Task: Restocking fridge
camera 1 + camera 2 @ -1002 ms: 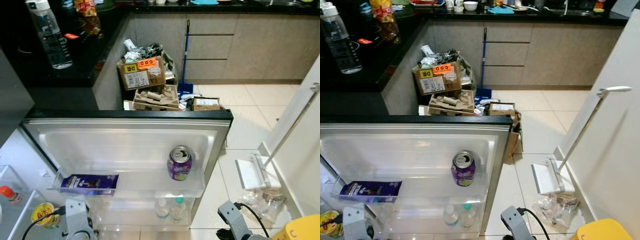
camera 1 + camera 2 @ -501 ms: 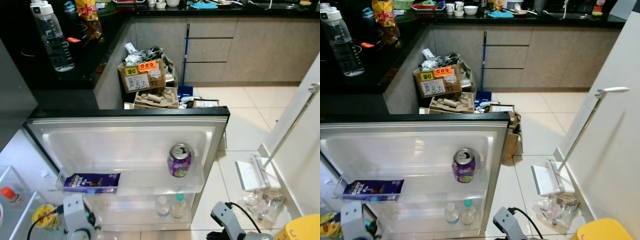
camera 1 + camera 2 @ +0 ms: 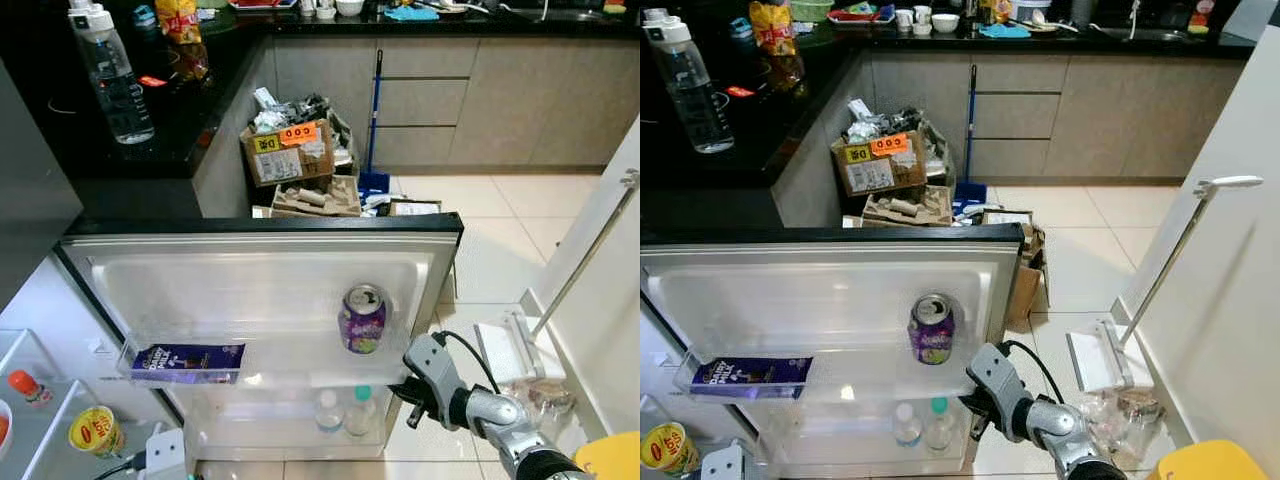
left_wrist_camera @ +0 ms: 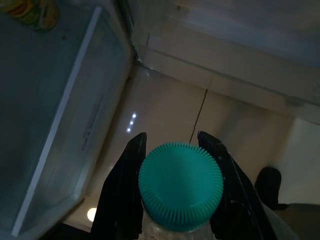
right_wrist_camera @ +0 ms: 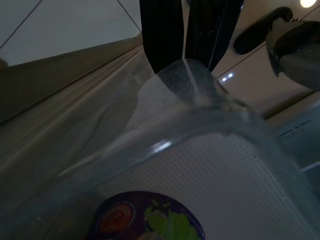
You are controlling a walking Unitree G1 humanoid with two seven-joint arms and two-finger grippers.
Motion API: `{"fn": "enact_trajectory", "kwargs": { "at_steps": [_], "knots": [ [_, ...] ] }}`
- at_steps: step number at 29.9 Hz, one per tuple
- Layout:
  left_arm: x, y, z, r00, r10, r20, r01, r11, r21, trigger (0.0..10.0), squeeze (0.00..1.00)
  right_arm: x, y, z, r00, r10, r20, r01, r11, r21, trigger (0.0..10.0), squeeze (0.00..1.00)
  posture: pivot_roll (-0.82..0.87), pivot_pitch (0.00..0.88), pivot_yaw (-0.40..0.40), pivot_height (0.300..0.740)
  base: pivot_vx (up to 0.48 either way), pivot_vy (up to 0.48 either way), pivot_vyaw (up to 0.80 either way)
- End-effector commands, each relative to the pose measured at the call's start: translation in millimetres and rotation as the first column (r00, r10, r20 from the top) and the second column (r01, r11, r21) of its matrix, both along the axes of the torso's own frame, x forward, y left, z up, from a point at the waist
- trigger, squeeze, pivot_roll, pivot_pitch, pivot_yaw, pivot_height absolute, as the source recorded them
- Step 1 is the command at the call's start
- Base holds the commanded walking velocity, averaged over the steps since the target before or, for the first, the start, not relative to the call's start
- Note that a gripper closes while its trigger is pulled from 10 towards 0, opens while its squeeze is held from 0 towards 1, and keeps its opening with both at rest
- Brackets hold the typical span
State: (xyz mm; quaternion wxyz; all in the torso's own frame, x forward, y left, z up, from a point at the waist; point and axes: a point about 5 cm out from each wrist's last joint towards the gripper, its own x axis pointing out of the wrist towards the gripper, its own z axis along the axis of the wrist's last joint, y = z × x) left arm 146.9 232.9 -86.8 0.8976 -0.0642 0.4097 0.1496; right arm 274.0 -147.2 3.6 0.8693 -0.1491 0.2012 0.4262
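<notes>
Our left gripper (image 4: 172, 150) clamped on a clear bottle with a teal ribbed cap (image 4: 180, 186), our right gripper (image 5: 186, 37) fingers together beside the clear door shelf (image 3: 300, 365) holding a purple soda can (image 3: 362, 319), white fridge door (image 3: 250, 280) open

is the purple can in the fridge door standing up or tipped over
Upright. The purple can stands on its base on the door shelf, its silver top with the pull tab facing up.

1. Right arm (image 3: 495, 412): silver-grey rounded segments, with a black joint band between them.
2. A black cable (image 3: 462, 345) loops over its wrist.
3. Left tool (image 4: 172, 150): two long black fingers.
</notes>
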Motion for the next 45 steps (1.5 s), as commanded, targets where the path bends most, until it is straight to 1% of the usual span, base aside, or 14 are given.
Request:
{"fn": "enact_trajectory", "kwargs": {
  "at_steps": [1, 8, 9, 18, 23, 28, 29, 31, 33, 35, 36, 40, 43, 45],
  "knots": [
    [-1.5, -6.2, -2.3, 1.0, -0.025, -0.017, 0.025, 1.0, -0.011, 10.0, 0.0, 14.6, 10.6, 18.5, 0.993, 0.03, 0.11, -0.032, 0.999, 0.016, 10.0, 0.0, -0.12, 0.0, -0.009, 0.74, 0.0, 0.0, 0.0],
    [0.2, -10.0, -2.6, 0.999, -0.033, -0.015, 0.033, 0.999, -0.018, 10.0, 0.0, 32.5, 14.5, 29.8, 0.978, -0.036, 0.203, 0.051, 0.997, -0.066, 10.0, 0.0, -0.11, 0.0, -0.019, 0.74, 0.0, 0.0, 0.0],
    [0.4, -10.9, -2.7, 0.999, -0.038, -0.015, 0.037, 0.999, -0.02, 10.0, 0.0, 37.8, 7.2, 30.1, 0.972, -0.084, 0.221, 0.114, 0.986, -0.124, 10.0, 0.0, -0.11, 0.0, -0.019, 0.74, 0.0, 0.0, 0.0],
    [-0.5, -11.7, -3.1, 0.998, -0.052, -0.019, 0.052, 0.998, -0.019, 10.0, 0.0, 52.7, -24.5, 40.1, 0.918, -0.266, 0.293, 0.328, 0.926, -0.187, 10.0, 0.0, -0.11, 0.0, -0.021, 0.74, 0.0, 0.0, 0.0],
    [-1.0, -12.0, -3.4, 0.998, -0.059, -0.021, 0.059, 0.998, -0.017, 10.0, 0.0, 47.9, -29.8, 33.3, 0.934, -0.263, 0.241, 0.315, 0.925, -0.211, 10.0, 0.0, -0.11, 0.0, -0.022, 0.74, 0.0, 0.0, 0.0],
    [-1.0, -12.2, -3.3, 0.998, -0.064, -0.02, 0.064, 0.998, -0.018, 10.0, 0.0, 28.0, -21.8, 15.1, 0.99, -0.122, 0.076, 0.134, 0.973, -0.185, 10.0, 0.0, -0.11, 0.0, -0.02, 0.74, 0.0, 0.0, 0.0],
    [-1.3, -12.1, -3.4, 0.998, -0.066, -0.02, 0.065, 0.998, -0.018, 10.0, 0.0, 19.3, -16.8, 10.7, 1.0, -0.026, 0.013, 0.028, 0.988, -0.15, 10.0, 0.0, -0.11, 0.0, -0.017, 0.74, 0.0, 0.0, 0.0],
    [-1.3, -12.1, -3.4, 0.998, -0.066, -0.02, 0.065, 0.998, -0.018, 10.0, 0.0, 19.3, -16.8, 10.7, 1.0, -0.026, 0.013, 0.028, 0.988, -0.15, 10.0, 0.0, -0.11, 0.0, -0.017, 0.74, 0.0, 0.0, 0.0],
    [-2.1, -11.7, -3.6, 0.997, -0.069, -0.023, 0.068, 0.998, -0.016, 10.0, 0.0, 5.6, -9.1, 7.7, 0.987, 0.136, -0.09, -0.141, 0.989, -0.049, 10.0, 0.0, -0.11, 0.0, -0.015, 0.74, 0.0, 0.0, 0.0],
    [-2.1, -11.7, -3.6, 0.997, -0.069, -0.023, 0.068, 0.998, -0.016, 10.0, 0.0, 5.6, -9.1, 7.7, 0.987, 0.136, -0.09, -0.141, 0.989, -0.049, 10.0, 0.0, -0.11, 0.0, -0.015, 0.74, 0.0, 0.0, 0.0],
    [-2.5, -11.5, -3.7, 0.997, -0.07, -0.024, 0.069, 0.997, -0.016, 10.0, 0.0, 3.8, -4.2, 11.6, 0.976, 0.189, -0.109, -0.187, 0.982, 0.028, 10.0, 0.0, -0.12, 0.0, -0.016, 0.74, 0.0, 0.0, 0.0],
    [-2.7, -12.0, -3.9, 0.997, -0.07, -0.026, 0.069, 0.997, -0.017, 10.0, 0.0, 19.9, 7.8, 30.7, 0.991, 0.133, -0.002, -0.132, 0.982, 0.134, 10.0, 0.0, -0.12, 0.0, -0.018, 0.74, 0.0, 0.0, 0.0],
    [-2.6, -13.2, -4.1, 0.997, -0.069, -0.025, 0.069, 0.997, -0.019, 10.0, 0.0, 33.4, 9.7, 38.2, 0.998, 0.026, 0.063, -0.033, 0.993, 0.11, 10.0, 0.0, -0.11, 0.0, -0.02, 0.74, 0.0, 0.0, 0.0],
    [-2.7, -14.3, -4.4, 0.997, -0.068, -0.024, 0.068, 0.997, -0.022, 10.0, 0.0, 41.5, 6.8, 37.5, 0.994, -0.034, 0.107, 0.036, 0.999, -0.024, 10.0, 0.0, -0.11, 0.0, -0.022, 0.74, 0.0, 0.0, 0.0]
  ]
}}
